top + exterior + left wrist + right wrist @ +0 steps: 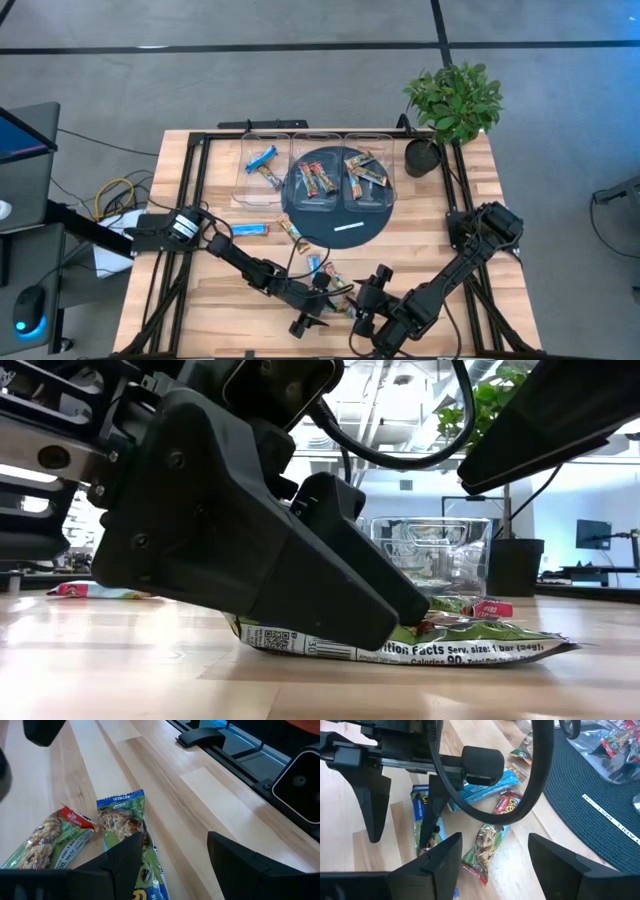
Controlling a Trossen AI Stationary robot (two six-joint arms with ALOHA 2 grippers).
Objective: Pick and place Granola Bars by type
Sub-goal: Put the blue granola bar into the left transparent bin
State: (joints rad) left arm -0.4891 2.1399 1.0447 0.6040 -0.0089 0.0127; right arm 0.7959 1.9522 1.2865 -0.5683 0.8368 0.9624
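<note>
A small heap of granola bars lies near the table's near edge: a green bar with blue ends, a green bar with red ends and a bright blue bar. My left gripper is open and low over the heap, with one finger over the green and blue bar and the other over bare wood. My right gripper is open, just right of the heap and above it. Two more bars lie loose farther back. My left gripper comes down from above, slanting toward the table's right. One finger lies on top of the green and blue bar's wrapper, which stays flat on the table. The other finger is over bare wood beside the bar.
Three clear bins stand at the far side and hold blue, red and orange-brown bars. A dark round mat carries a thin white strip. A potted plant stands at the far right corner. Bare wood lies right of the heap.
</note>
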